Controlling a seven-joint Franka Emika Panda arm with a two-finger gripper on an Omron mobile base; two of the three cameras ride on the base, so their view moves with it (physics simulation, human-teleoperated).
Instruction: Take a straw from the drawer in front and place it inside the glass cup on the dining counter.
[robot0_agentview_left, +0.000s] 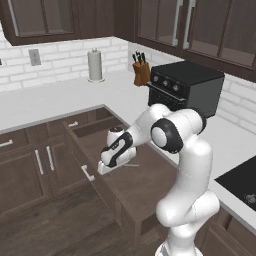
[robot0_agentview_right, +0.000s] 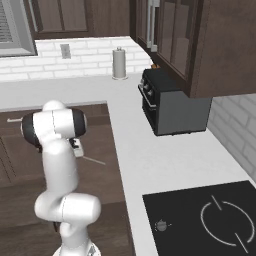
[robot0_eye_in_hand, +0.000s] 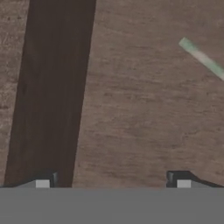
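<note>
The dark-brown drawer (robot0_agentview_left: 150, 185) stands pulled out below the white counter, its silver bar handle (robot0_agentview_left: 88, 173) on the front. On its flat brown floor lies the straw (robot0_agentview_left: 131, 165), a thin pale stick (robot0_agentview_right: 94, 160). My gripper (robot0_agentview_left: 103, 169) hangs low inside the drawer, just left of the straw and apart from it. In the hand view the straw (robot0_eye_in_hand: 203, 59) lies at the upper right, well off from the gap between my two fingertips (robot0_eye_in_hand: 42, 182), which stand wide apart and hold nothing. A dark band (robot0_eye_in_hand: 52, 87) beside the drawer floor (robot0_eye_in_hand: 140, 113) is the drawer's wall. The glass cup and dining counter are out of view.
A black toaster oven (robot0_agentview_left: 187, 87) sits on the white L-shaped counter (robot0_agentview_left: 50, 102), close behind the arm. A knife block (robot0_agentview_left: 142, 72) and a paper towel roll (robot0_agentview_left: 95, 65) stand near the brick wall. A black cooktop (robot0_agentview_right: 210, 220) lies at the right. Closed cabinet doors (robot0_agentview_left: 30, 170) flank the drawer.
</note>
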